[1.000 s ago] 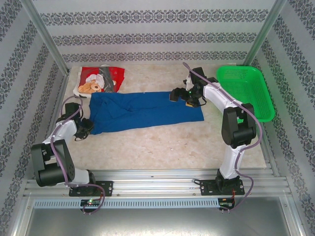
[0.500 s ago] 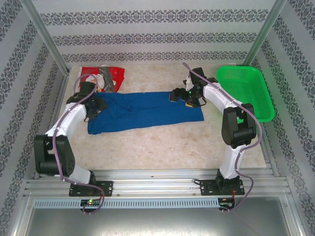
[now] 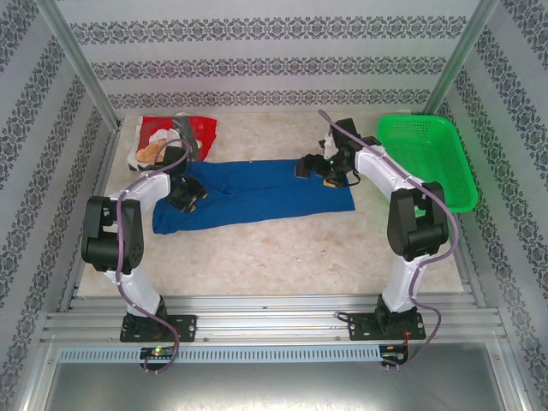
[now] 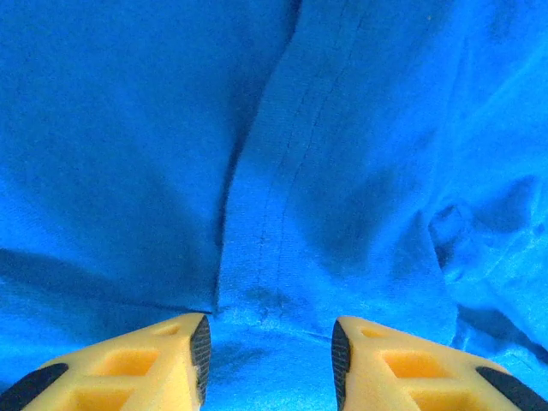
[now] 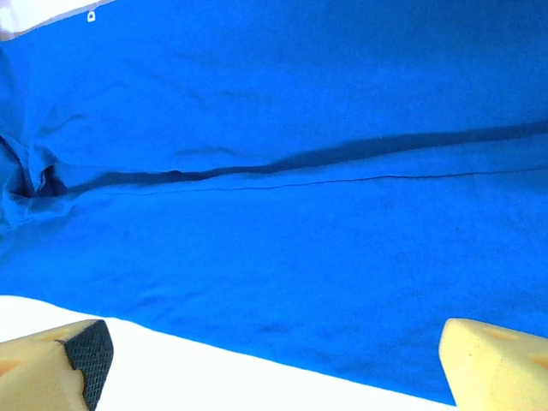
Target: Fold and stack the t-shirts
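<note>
As the left arm [image 3: 141, 190] bends, its parted fingers [image 4: 154, 364] overhang the blue trousers [image 3: 265, 190].

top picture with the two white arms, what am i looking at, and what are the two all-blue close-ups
Two robot arms are bolted to the near edge of a table, filmed from above and behind. Each ends in a two-fingered hand carrying its own camera; the blue close-ups come from those, and the yellow wedges are the fingers. On the table lie a pair of blue trousers in the middle, a red t-shirt at the back left and a green basket at the right. The left hand is partly open and the right hand fully open over the blue trousers, holding nothing.
</note>
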